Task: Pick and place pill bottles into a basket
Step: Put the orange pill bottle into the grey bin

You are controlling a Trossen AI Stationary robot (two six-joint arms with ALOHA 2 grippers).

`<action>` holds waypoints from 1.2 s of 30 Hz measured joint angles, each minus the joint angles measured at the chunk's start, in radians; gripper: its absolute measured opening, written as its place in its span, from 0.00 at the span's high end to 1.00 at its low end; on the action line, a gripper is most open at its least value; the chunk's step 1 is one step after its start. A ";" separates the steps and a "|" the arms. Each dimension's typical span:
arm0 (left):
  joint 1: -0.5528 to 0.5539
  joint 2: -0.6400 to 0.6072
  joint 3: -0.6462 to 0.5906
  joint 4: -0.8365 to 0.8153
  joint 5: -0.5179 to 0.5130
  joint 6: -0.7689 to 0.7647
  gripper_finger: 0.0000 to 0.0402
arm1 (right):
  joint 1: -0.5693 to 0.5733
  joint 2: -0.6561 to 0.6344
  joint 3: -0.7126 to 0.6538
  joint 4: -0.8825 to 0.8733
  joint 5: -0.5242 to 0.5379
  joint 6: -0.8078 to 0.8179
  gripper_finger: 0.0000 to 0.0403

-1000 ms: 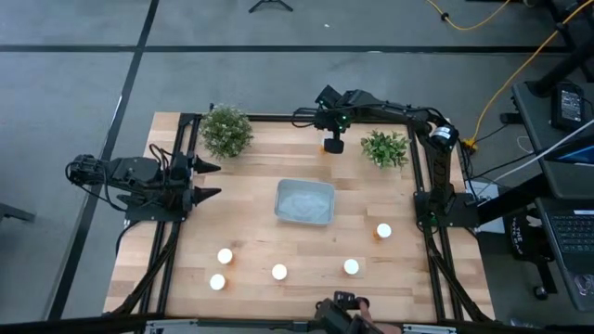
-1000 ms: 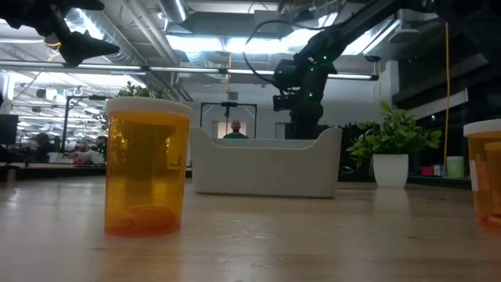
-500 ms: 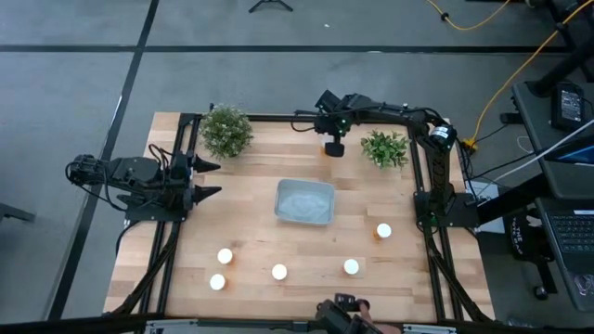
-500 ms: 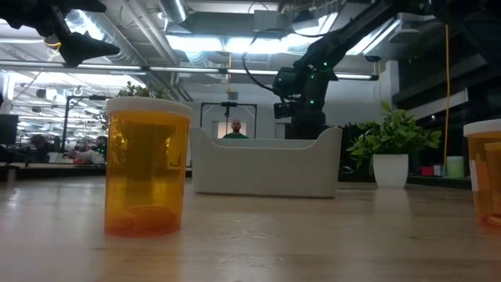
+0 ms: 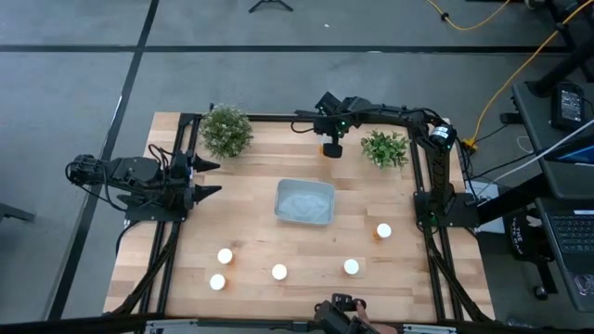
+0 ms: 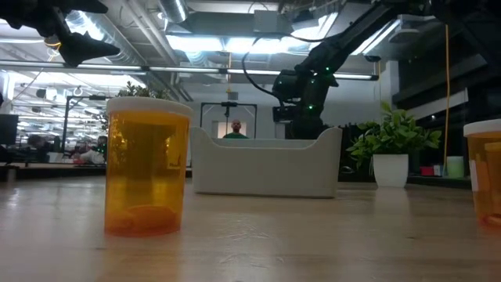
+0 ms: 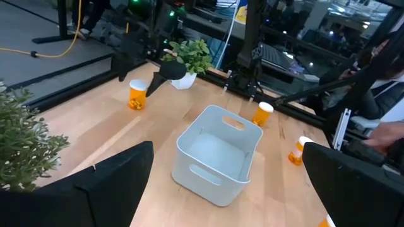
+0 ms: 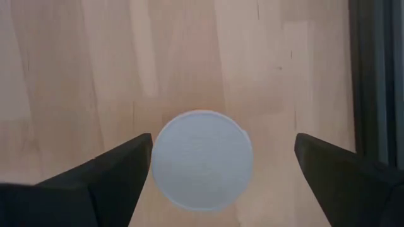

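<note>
Six small cylindrical pill bottles with translucent amber plastic bodies and flat round white caps stood on our pale, grained wooden table (image 5: 251, 176). At the left edge our left gripper (image 5: 206, 180) waited with its dark tapered fingers spread apart, holding nothing. Near the front we saw two bottles close together (image 5: 225, 255) (image 5: 217, 281), then one (image 5: 279, 272), another (image 5: 351, 266), and one farther right (image 5: 383, 230), all well apart from the rounded, low-walled, pale grey-blue plastic basket (image 5: 304, 202) at mid-table, which lay empty, its smooth walls pierced by slot handles. At the back, between two leafy green potted plants (image 5: 225, 130) (image 5: 384, 147), our right gripper (image 5: 330, 148) hung directly over the sixth bottle (image 8: 202, 159), its fingers open on either side of the matte white cap and not touching it. We could read no label on any bottle.
</note>
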 joint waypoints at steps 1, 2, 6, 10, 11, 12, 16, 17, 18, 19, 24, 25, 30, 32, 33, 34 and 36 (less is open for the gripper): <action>0.000 0.000 0.000 0.000 0.000 -0.002 0.00 | 0.000 0.000 0.000 0.000 0.000 0.000 0.04; 0.000 0.000 0.000 0.000 0.000 -0.003 0.00 | 0.000 0.000 0.000 0.000 0.000 0.000 0.04; 0.000 0.000 0.000 0.000 -0.001 -0.005 0.00 | 0.000 0.000 0.000 -0.001 0.000 -0.001 0.07; 0.000 0.000 0.000 0.000 -0.001 -0.003 0.00 | 0.000 0.000 0.000 -0.004 -0.006 -0.001 0.13; 0.000 0.000 0.000 0.000 -0.001 -0.003 0.00 | 0.000 0.000 0.000 -0.006 -0.008 -0.001 0.14; 0.000 0.000 0.000 0.000 -0.001 -0.003 0.00 | 0.000 0.000 0.000 -0.006 -0.008 -0.001 0.16; 0.000 0.000 0.000 0.000 -0.002 -0.004 0.00 | 0.000 0.000 0.000 -0.009 -0.019 -0.001 0.23; 0.000 0.000 0.000 0.000 -0.002 -0.005 0.00 | 0.000 0.000 0.000 -0.009 -0.032 -0.001 0.25; 0.000 0.000 0.000 0.000 -0.002 -0.005 0.00 | 0.000 0.000 0.000 -0.009 -0.041 -0.001 0.28; 0.000 0.000 0.000 0.000 -0.002 -0.006 0.00 | 0.000 0.000 0.000 -0.010 -0.047 0.000 0.30; 0.000 0.000 0.000 0.000 -0.003 -0.008 0.00 | 0.008 0.000 0.000 -0.011 -0.061 0.000 0.43; 0.000 0.000 0.000 0.000 -0.005 -0.008 0.00 | 0.010 0.000 0.000 -0.011 -0.061 0.000 0.46; 0.000 0.000 0.000 0.000 -0.010 -0.006 0.00 | 0.030 0.000 0.000 -0.012 -0.061 -0.002 0.51; 0.000 0.000 0.000 0.000 -0.010 -0.001 0.00 | 0.037 0.000 0.000 -0.012 -0.062 -0.002 0.51; 0.000 0.000 0.000 0.000 -0.010 -0.001 0.00 | 0.041 0.000 0.000 -0.013 -0.062 -0.002 0.51; 0.000 0.000 0.000 0.000 -0.010 -0.001 0.00 | 0.046 0.000 0.000 -0.014 -0.062 -0.002 0.51; 0.000 0.000 0.000 0.000 -0.010 0.000 0.00 | 0.055 0.000 0.000 -0.015 -0.061 -0.002 0.48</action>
